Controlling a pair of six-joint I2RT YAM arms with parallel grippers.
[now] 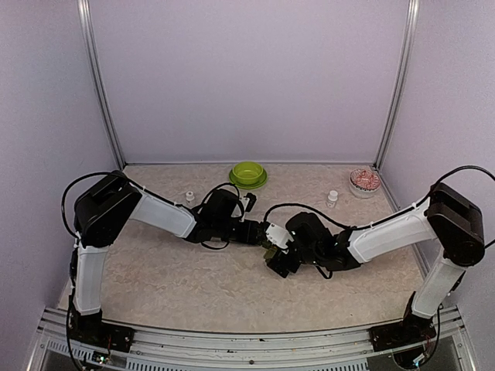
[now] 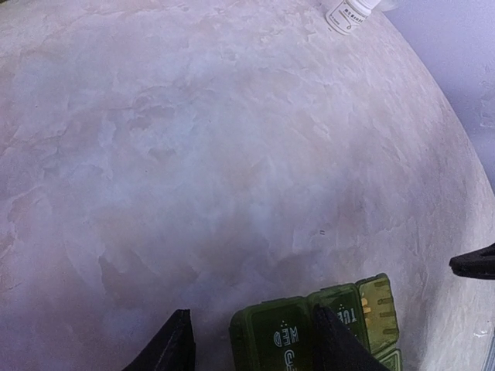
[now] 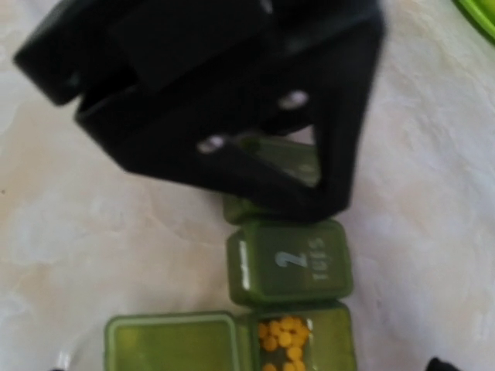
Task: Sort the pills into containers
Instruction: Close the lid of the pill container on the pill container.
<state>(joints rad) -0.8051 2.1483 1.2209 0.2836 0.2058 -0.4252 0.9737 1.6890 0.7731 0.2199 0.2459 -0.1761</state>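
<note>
My left gripper point(image 2: 251, 313) has its fingers partly apart over the far end of the dark green pill box point(image 3: 290, 263). One finger is at the box and the other stands clear, so nothing is clamped. My right gripper point(image 1: 281, 261) is spread wide at the near end and holds nothing. Yellow pills point(image 3: 286, 336) lie in the open near compartment.

The left gripper point(image 3: 271, 178) overhangs the pill box point(image 3: 290, 263), whose 1 open compartment holds yellow pills point(image 3: 285, 340).
</note>
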